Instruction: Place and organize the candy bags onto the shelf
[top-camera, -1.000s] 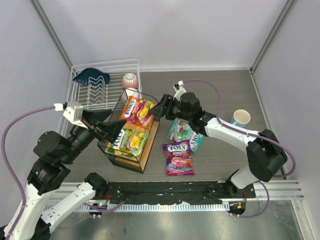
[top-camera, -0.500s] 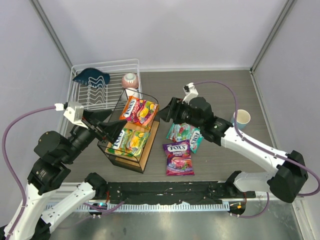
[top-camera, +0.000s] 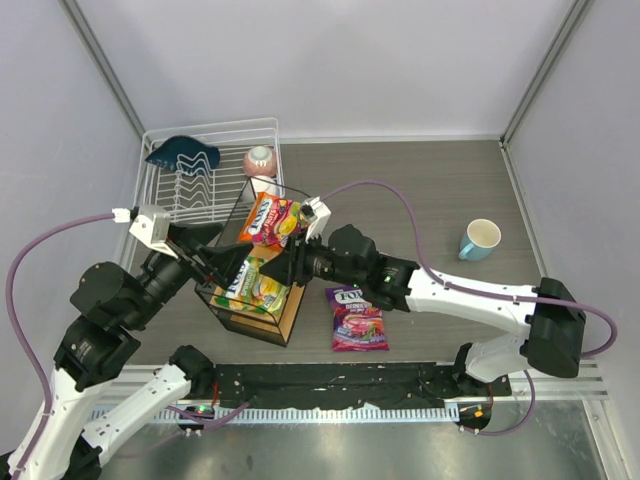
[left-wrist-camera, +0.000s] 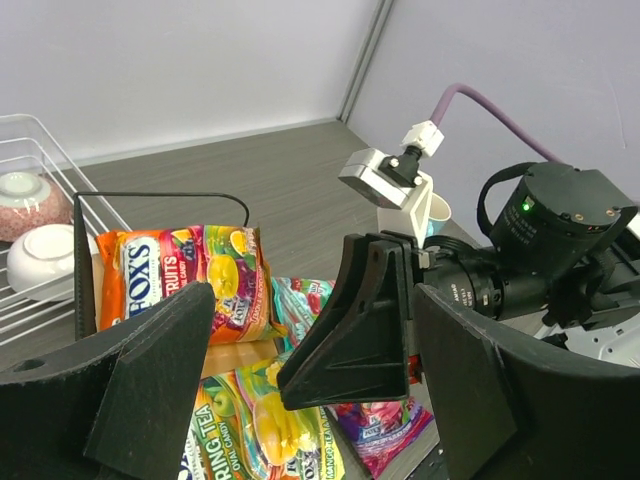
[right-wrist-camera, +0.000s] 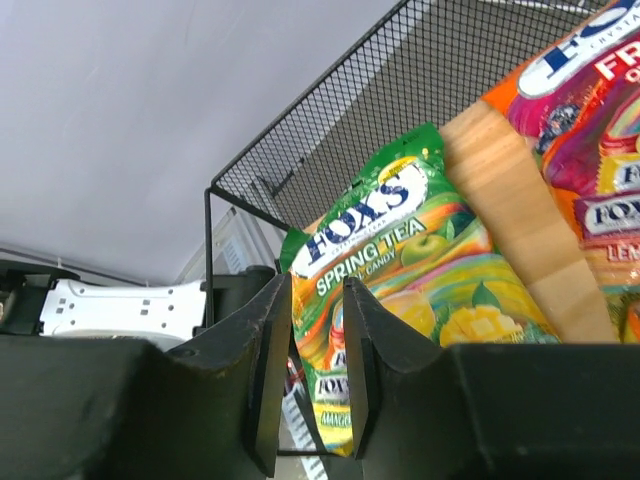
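Since earlier, right arm (top-camera: 460, 295) has swung left to the 2-tier black-wire, wooden-board shelf (right-wrist-camera: 510, 220), left of centre. Glossy orange-red candy bag (top-camera: 270, 222) on upper board, yellow-green bag (right-wrist-camera: 400, 250) on same board; purple bag (top-camera: 357, 322) on table (top-camera: 420, 200). Fingers: right gripper (right-wrist-camera: 316, 310) nearly together, grip unclear; left gripper (left-wrist-camera: 312, 310) spread.

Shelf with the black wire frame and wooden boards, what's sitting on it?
A glossy orange-red FOX'S candy bag lies on the upper board of the shelf, a yellow-green bag on the same board. Anything beneath the bags is covered.

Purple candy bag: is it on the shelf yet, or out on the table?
Out. The purple candy bag lies flat on the table, right of the shelf.
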